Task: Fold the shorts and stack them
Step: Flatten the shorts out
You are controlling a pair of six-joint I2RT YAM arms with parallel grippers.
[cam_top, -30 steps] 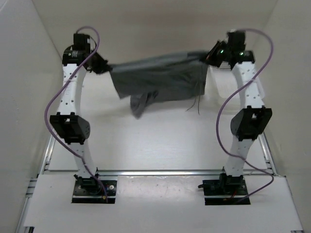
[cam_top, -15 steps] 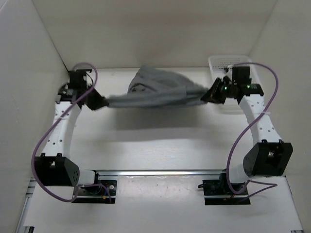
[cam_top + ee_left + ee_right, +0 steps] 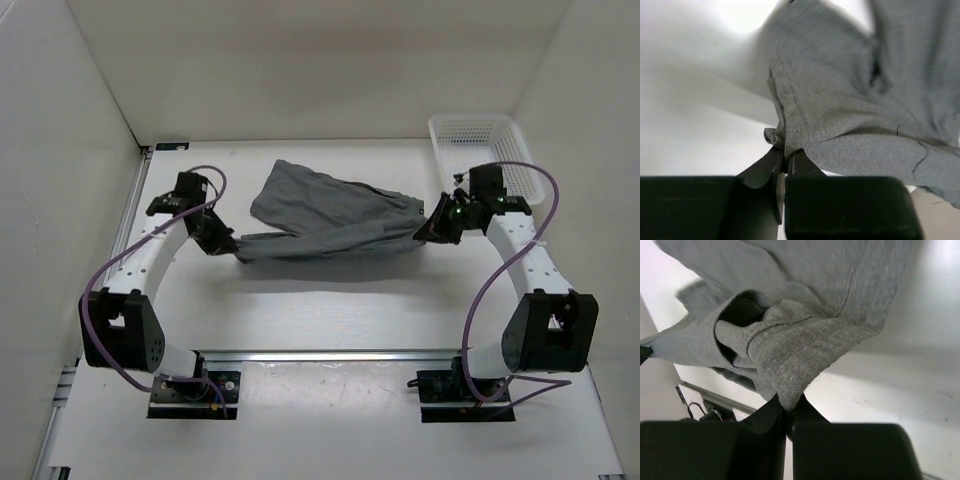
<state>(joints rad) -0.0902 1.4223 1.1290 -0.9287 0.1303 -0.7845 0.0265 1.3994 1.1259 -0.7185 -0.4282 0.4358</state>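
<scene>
From above, the shorts (image 3: 330,215) lie bunched, so waistband and drawstring cannot be picked out, and the top folds cover the layers beneath. The jaws of the left gripper (image 3: 234,248) and right gripper (image 3: 423,232) are too small and dark there to read. The right arm (image 3: 520,250) hides the near end of the white mesh basket (image 3: 478,135). Both wrist views cut the cloth off at the top edge; the left one blurs the surface (image 3: 690,125) behind it.

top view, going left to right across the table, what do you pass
left gripper → shorts → right gripper → white mesh basket
</scene>
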